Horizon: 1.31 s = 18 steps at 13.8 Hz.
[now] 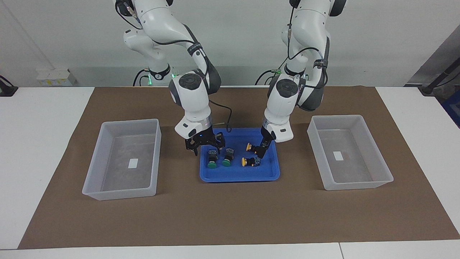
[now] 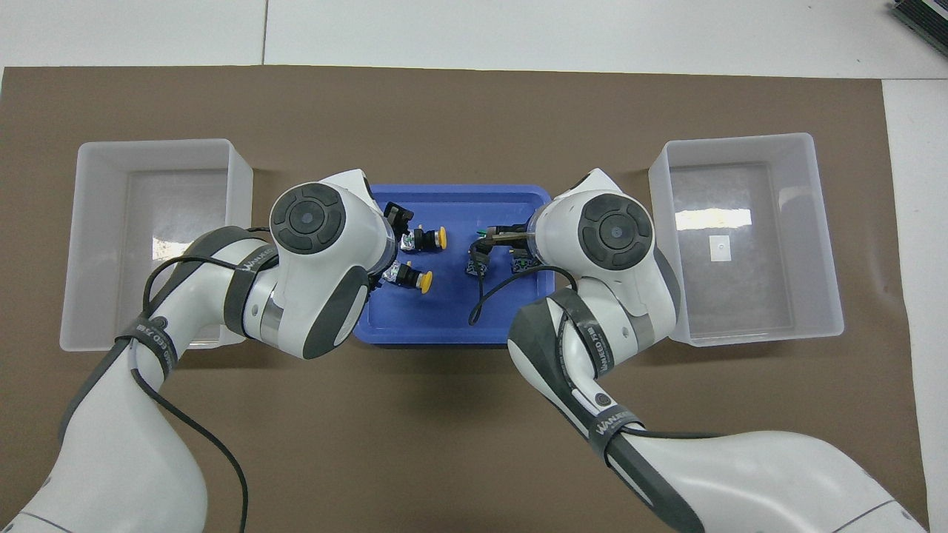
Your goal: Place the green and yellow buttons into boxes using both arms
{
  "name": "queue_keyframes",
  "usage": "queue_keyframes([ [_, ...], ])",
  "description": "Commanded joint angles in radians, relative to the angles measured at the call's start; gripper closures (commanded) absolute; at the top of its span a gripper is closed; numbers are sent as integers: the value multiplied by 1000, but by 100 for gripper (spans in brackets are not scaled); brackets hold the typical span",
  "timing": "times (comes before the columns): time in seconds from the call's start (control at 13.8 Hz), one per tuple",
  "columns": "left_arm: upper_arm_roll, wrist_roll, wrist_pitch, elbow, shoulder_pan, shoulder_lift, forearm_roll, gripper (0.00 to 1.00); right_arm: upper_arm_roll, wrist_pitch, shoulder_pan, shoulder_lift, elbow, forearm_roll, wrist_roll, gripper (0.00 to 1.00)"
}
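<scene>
Facing view: four buttons lie in one blue tray (image 1: 239, 177) mid-mat, none in either box. Two green buttons: one (image 1: 212, 159) toward the right arm's end of the tray, the other (image 1: 227, 157) just beside it, both with caps pointing away from the robots. Two yellow buttons at the tray's left-arm end: one (image 1: 253, 148) nearer the robots, one (image 1: 250, 161) nearer the tray's front edge, caps pointing toward the greens. Two translucent boxes, each with one white label: one box (image 1: 94, 175) at the right arm's end of the brown mat (image 1: 230, 216), the other box (image 1: 375, 154) at the left arm's end, both well apart from the tray. Two arms, both down over the tray. Right gripper (image 1: 205, 147) hangs with fingers spread apart right over the first green button, nothing held. Left gripper (image 1: 261, 151) sits low by the terminal ends of the yellow buttons, fingers apart, nothing seen gripped; contact can't be told. Overhead view: the arms' wrists cover most of both grippers.
</scene>
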Motion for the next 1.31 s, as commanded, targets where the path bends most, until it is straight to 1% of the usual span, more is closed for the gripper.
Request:
queue_keyframes([
  [0.0, 19, -45, 27, -75, -30, -28, -2, 0, -4, 28, 49, 50, 13, -14, 46, 0],
  [0.15, 19, -65, 66, -123, -50, -40, -2, 0, -3, 25, 54, 62, 7, -116, 83, 0],
  [0.22, 19, -85, 86, -134, -53, -41, -2, 0, -3, 26, 54, 65, 4, -139, 104, 0],
  [0.51, 19, -107, 135, -157, -56, -34, -2, 0, -3, 23, 57, 63, -1, -157, 113, 0],
  [0.65, 19, -111, 140, -161, -56, -34, -2, 0, -3, 23, 43, 60, -1, -157, 113, 0],
  [0.87, 19, -131, 160, -170, -57, -33, -2, 6, -3, 22, 42, 57, -10, -157, 118, 0],
  [1.09, 19, -136, 163, -170, -57, -33, -2, 19, -3, 23, 31, 56, -1, -155, 130, 0],
  [1.16, 19, -136, 165, -170, -57, -31, -2, 24, -1, 23, 28, 56, -1, -155, 132, 7],
  [1.24, 19, -139, 165, -170, -57, -33, -2, 28, -1, 25, 26, 54, -1, -152, 132, 9],
])
